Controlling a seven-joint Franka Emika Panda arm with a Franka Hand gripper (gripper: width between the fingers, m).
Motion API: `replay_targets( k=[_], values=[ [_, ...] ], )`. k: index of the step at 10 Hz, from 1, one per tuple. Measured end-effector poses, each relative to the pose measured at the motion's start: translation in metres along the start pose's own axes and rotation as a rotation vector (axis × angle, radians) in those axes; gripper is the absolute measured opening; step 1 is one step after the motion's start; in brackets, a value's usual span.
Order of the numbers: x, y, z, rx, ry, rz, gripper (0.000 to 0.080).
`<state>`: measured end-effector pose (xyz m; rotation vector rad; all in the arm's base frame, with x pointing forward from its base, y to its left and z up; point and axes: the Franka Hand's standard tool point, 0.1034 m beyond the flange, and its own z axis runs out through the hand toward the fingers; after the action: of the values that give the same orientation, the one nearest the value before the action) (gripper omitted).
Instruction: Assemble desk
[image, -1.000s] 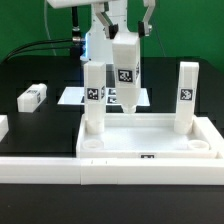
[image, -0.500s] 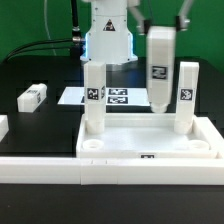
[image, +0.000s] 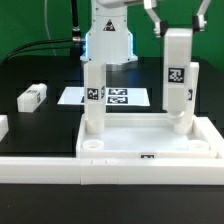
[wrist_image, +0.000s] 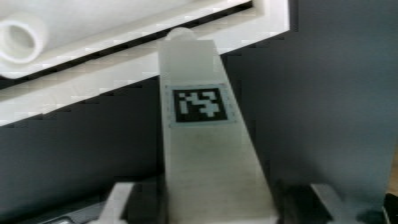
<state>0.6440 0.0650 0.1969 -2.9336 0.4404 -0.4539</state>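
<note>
The white desk top (image: 110, 140) lies tray-side up at the front. One white tagged leg (image: 93, 98) stands in its far left corner socket. A second leg (image: 193, 95) stands in the far right corner, mostly hidden. My gripper (image: 177, 28) is shut on a third leg (image: 177, 72) and holds it upright in the air, in front of the right standing leg. In the wrist view the held leg (wrist_image: 201, 130) runs out from between the jaws of the gripper (wrist_image: 222, 205) toward the desk top's rim (wrist_image: 125, 70) and a round socket (wrist_image: 18, 40).
A fourth leg (image: 33, 96) lies on the black table at the exterior view's left, with another white piece (image: 3, 127) at the left edge. The marker board (image: 120, 97) lies behind the desk top. A long low white wall (image: 110, 172) borders the front.
My gripper has carried the held leg from the middle toward the exterior view's right, now in front of the right standing leg. The other parts have not moved.
</note>
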Motion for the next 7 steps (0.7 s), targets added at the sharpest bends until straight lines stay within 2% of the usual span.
replay_targets(
  k=[2, 4, 7],
  values=[
    [-0.009, -0.01, 0.004, 0.004, 0.001, -0.002, 0.0284],
    [-0.032, -0.014, 0.015, 0.003, 0.025, -0.028, 0.0284],
    [-0.032, -0.014, 0.017, 0.005, 0.046, -0.032, 0.0284]
  ],
)
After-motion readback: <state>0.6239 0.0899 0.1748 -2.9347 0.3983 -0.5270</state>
